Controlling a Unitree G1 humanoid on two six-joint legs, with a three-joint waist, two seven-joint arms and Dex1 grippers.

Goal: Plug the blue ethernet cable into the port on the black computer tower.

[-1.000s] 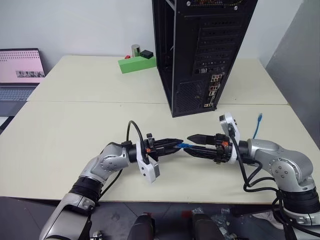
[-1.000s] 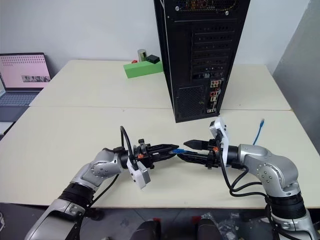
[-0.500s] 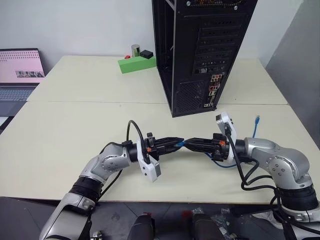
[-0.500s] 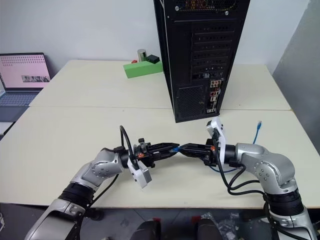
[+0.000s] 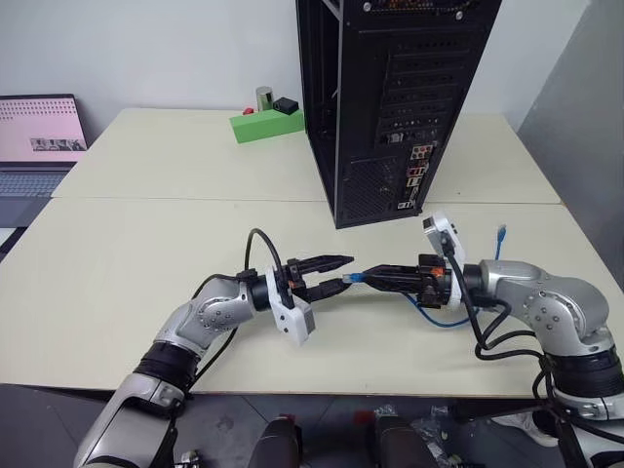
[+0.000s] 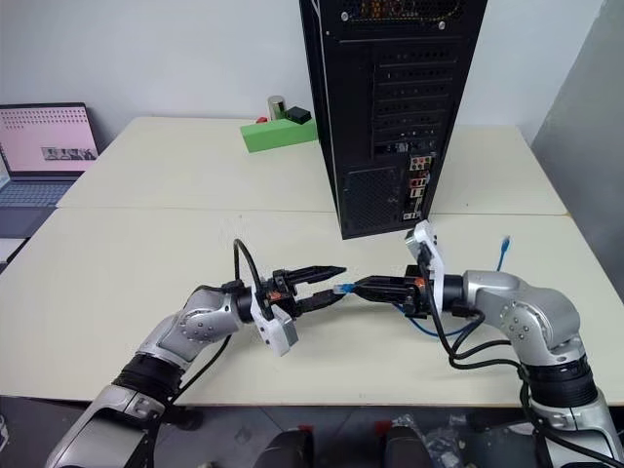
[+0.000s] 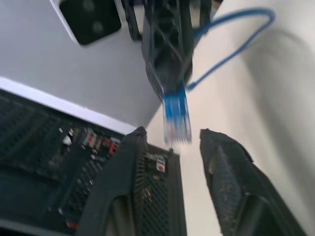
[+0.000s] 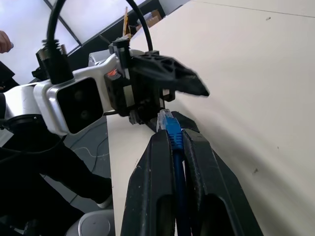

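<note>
The blue ethernet cable (image 5: 430, 318) is pinched just behind its clear plug (image 8: 166, 122) by my right gripper (image 5: 368, 276), which is shut on it and points left, low over the front table. My left gripper (image 5: 337, 272) faces it from the left with its fingers open; the plug (image 7: 176, 120) tip sits between their tips without touching either. The cable loops under my right wrist, and its other plug (image 5: 502, 232) lies on the table at the right. The black computer tower (image 5: 390, 97) stands behind, its rear ports (image 5: 418, 177) facing me.
A green block (image 5: 266, 124) with small items on it sits at the back, left of the tower. A laptop (image 5: 39, 136) stands open at the far left. A seam (image 5: 195, 199) runs between the two tables. A grey panel (image 5: 585, 127) rises on the right.
My right gripper closed on the cable behind the plug. My left gripper, which was shut on the plug, has opened and let it go. Both hands stayed roughly in place.
</note>
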